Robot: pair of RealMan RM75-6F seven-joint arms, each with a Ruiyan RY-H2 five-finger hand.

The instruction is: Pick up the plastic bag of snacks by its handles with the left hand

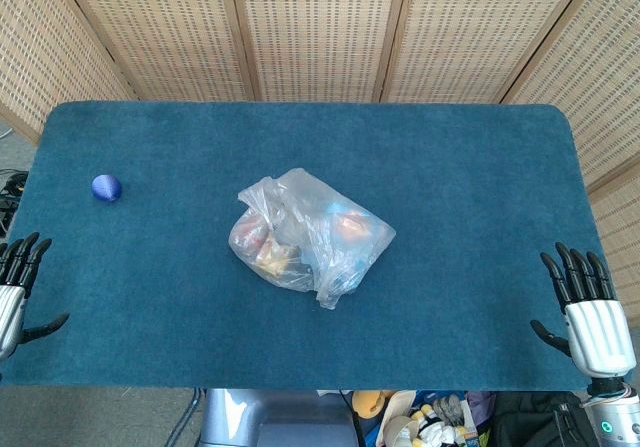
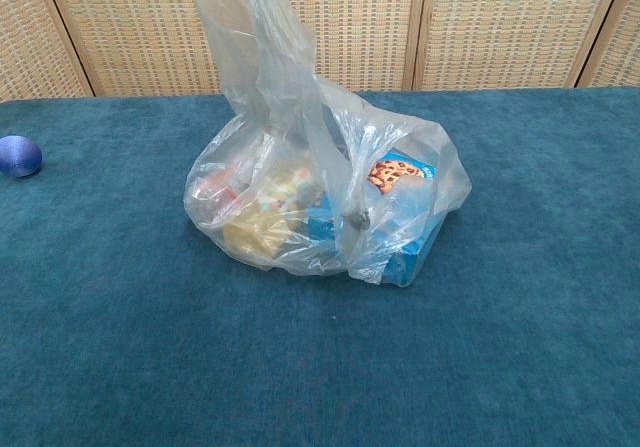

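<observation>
Bag: the plastic bag of snacks (image 1: 308,235) lies near the middle of the blue table (image 1: 470,167), untouched; a blue snack box with a cookie picture and some yellow and red packets show through the film

Handles: the handles (image 2: 250,27) stand up in a loose twisted column above the load; nothing holds them

Left hand: the left hand (image 1: 18,292) sits at the near left edge of the table, fingers spread wide and empty, well apart from the bag

Right hand: the right hand (image 1: 588,312) sits at the near right edge, fingers straight and apart, holding nothing

Progress: nothing of the task looks done; the reach to the handles, the closing on them and the lift all remain

Other: a small blue ball (image 1: 106,188) lies far left of the bag

Head view only: both hands; the whole table outline; the bag flattened from above, so the handles are hard to pick out

Chest view only: the handles' upright stance and the box print; neither hand appears
</observation>
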